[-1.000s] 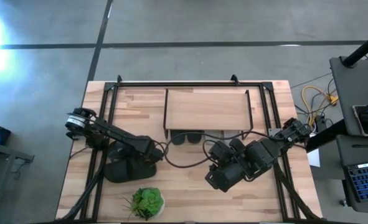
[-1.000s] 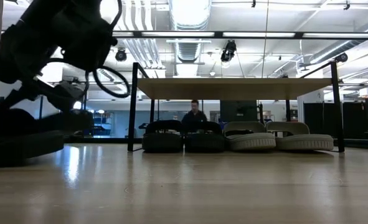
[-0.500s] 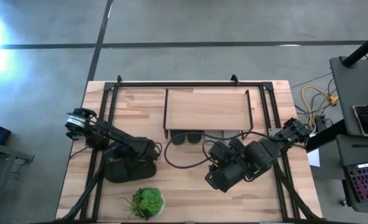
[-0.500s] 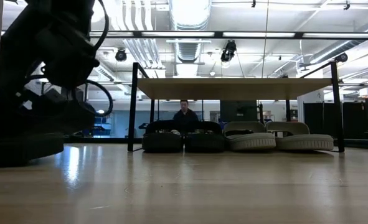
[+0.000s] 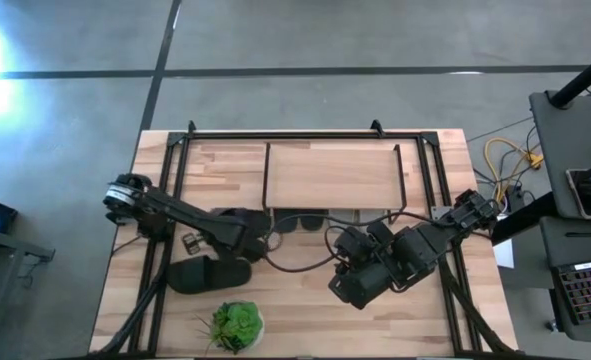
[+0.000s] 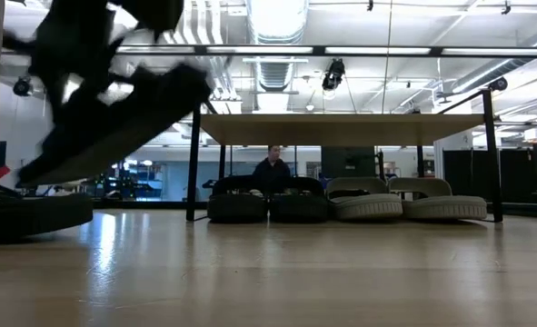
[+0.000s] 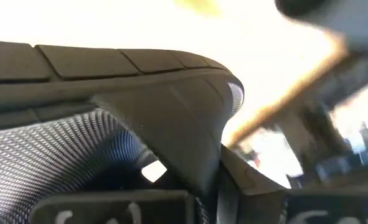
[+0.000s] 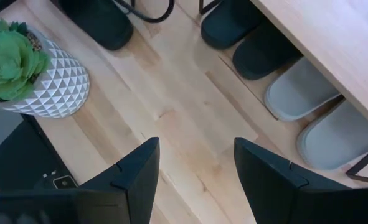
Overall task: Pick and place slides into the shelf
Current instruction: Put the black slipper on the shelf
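Grey and charcoal pairs (image 6: 332,204) under shelf (image 5: 330,173). Left tool (image 5: 243,232) clamps one black slide (image 6: 104,127), lifted; other (image 5: 207,273) on table (image 5: 305,300). Right tool (image 8: 196,168) open, idle.

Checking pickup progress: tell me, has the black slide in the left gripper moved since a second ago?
Yes. The black slide has risen off the table, tilted, toward the shelf; its mate lies flat.
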You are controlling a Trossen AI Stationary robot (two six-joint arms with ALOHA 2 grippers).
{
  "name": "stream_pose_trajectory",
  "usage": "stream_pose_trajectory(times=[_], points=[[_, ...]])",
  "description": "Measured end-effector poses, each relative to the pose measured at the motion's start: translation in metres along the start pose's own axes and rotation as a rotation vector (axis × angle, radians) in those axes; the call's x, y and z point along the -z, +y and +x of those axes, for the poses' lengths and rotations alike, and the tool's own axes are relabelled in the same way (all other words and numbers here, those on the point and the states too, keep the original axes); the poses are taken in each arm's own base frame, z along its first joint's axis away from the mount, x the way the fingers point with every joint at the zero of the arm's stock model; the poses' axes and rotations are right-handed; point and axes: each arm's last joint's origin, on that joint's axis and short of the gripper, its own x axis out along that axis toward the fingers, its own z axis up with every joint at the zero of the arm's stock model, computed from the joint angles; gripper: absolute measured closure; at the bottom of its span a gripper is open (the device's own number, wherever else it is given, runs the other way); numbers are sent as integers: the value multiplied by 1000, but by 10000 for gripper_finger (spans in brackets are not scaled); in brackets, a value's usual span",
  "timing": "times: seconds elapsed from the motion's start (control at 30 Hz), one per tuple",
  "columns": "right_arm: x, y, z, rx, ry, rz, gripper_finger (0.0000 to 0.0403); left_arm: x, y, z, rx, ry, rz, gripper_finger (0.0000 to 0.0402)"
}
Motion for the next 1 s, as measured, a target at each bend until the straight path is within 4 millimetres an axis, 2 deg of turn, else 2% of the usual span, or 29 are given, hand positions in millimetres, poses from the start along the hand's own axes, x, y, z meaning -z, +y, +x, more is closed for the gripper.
stream_pose_trajectory(times=[0.13, 0.27, 0.4, 0.5, 0.63, 0.77, 0.9, 1.0], points=[[-1, -1, -1, 7, -18, 0, 204, 7, -2, -46, -160, -117, -61, 400], [-3, -4, -5, 31, -88, 0, 204, 12, -6, -84, -417, -124, -183, 401], [-6, -8, -10, 46, -163, 12, 204, 18, -12, -114, -628, -132, -264, 401], [-8, -13, -18, 54, -241, 58, 204, 21, -17, -129, -808, -69, -286, 401], [-12, -27, -41, 31, -380, 184, 204, 20, -18, -137, -999, 134, -145, 401], [-15, -51, -72, -32, -502, 327, 204, 14, -8, -134, -983, 113, -76, 401], [-19, -77, -98, -106, -498, 394, 205, 2, 18, -113, -937, 233, -32, 402], [-22, -92, -109, -136, -497, 424, 205, -5, 41, -103, -1012, 359, -70, 401]])
